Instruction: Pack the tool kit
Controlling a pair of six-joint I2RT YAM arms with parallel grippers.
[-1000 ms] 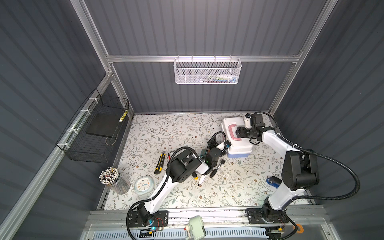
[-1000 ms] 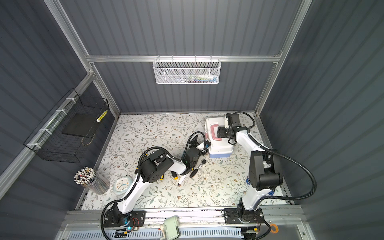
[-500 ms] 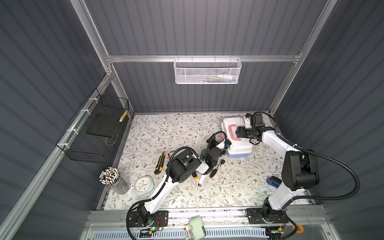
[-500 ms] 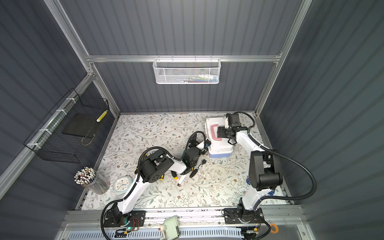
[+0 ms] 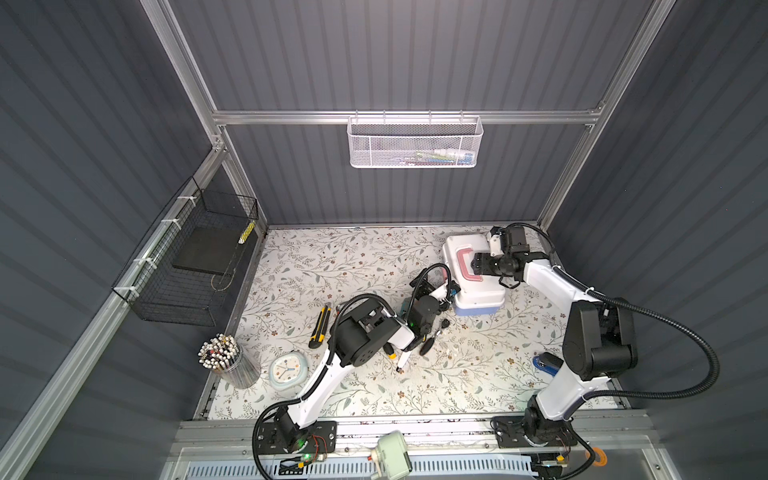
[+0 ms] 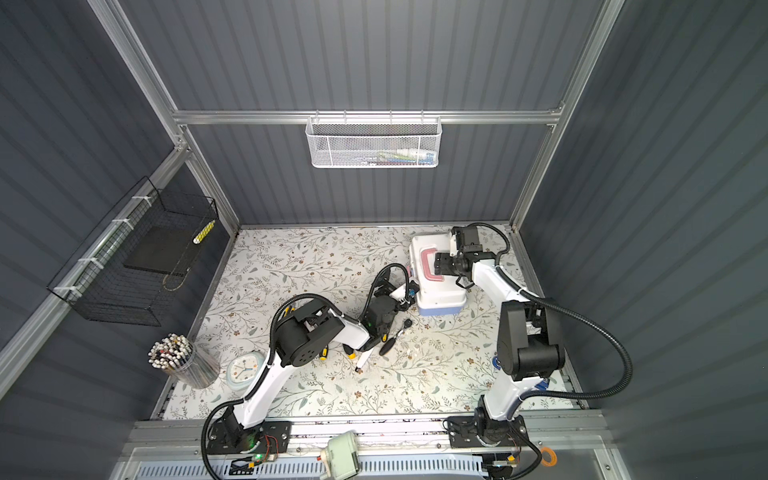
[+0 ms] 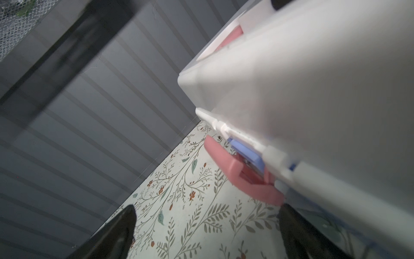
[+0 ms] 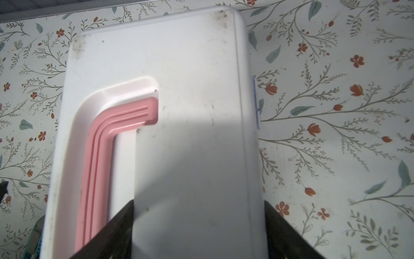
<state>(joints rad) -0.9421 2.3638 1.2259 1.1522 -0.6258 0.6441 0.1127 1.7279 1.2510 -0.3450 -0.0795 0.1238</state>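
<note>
Your left gripper [image 7: 206, 209] is released. Its two black fingers [image 7: 121, 233] stand wide apart with only the floral mat [image 7: 179, 235] between them, and they hold nothing. Just past one fingertip is the pink latch [image 7: 246, 179] of the tool box [image 5: 482, 293]. The latch angles out from the seam where lid meets base, and you cannot tell from these views whether the finger touches it.

Your right gripper [image 8: 199, 201] sits on top of the box, clamped across the white lid [image 8: 190, 67]. One finger is in the recess beside the pink handle [image 8: 100, 157], the other is against the lid's outer edge. The lid is down over the light blue base [image 5: 476, 311].

In both top views the box stands toward the right rear of the mat. A yellow-and-black utility knife [image 5: 319, 326] lies on the mat, well apart from the box on the far side of the left arm. A few dark tools [image 5: 428, 345] lie beside that arm's wrist, too small to name. A blue stapler [image 5: 544, 365] lies near the right arm.
</note>
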